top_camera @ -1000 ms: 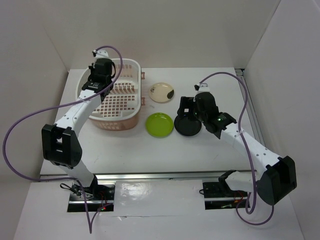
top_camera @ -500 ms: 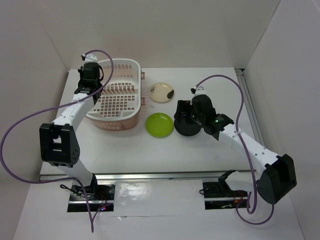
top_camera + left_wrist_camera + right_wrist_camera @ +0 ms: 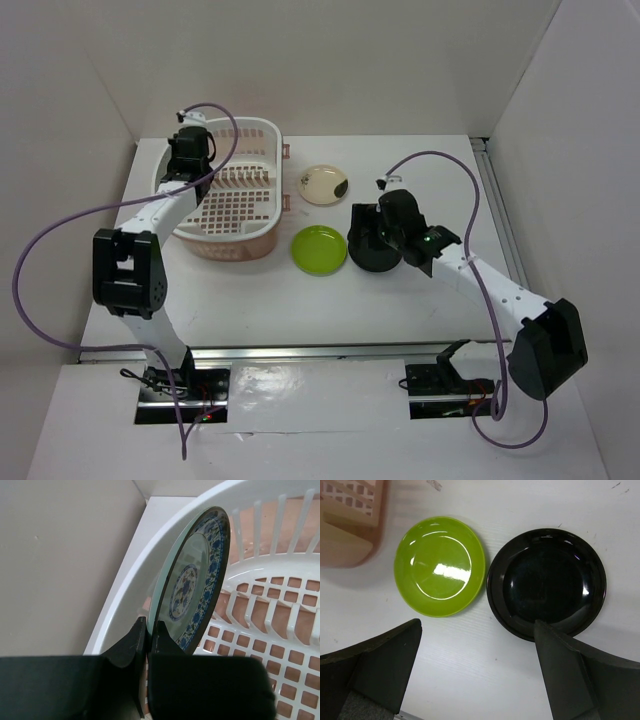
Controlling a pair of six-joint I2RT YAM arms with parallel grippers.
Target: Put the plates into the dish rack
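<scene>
Loading is at its first plate. The left gripper [image 3: 148,630] is clamped on the lower edge of the blue-patterned plate [image 3: 192,580] and holds it on edge, just inside the rim of the dish rack [image 3: 238,208] at the end farthest from the other plates. From these views I cannot tell whether its lower edge touches the grid floor.

The next move, as I judge it, is to carry the plate across to the row of upright tines, lower it between two of them, and let go only once it stands by itself.

The right gripper [image 3: 477,630] is spread wide and holds nothing. It hangs above the black plate [image 3: 547,582], the one lying farthest from the rack, probably to pick it up next.

There are four plates. One is held at the rack. Three lie flat on the surface [image 3: 300,300]: the cream plate [image 3: 325,184] and the green plate [image 3: 440,565] near the rack's side, then the black one beyond the green. There is one rack, and no plate stands in its tines.
</scene>
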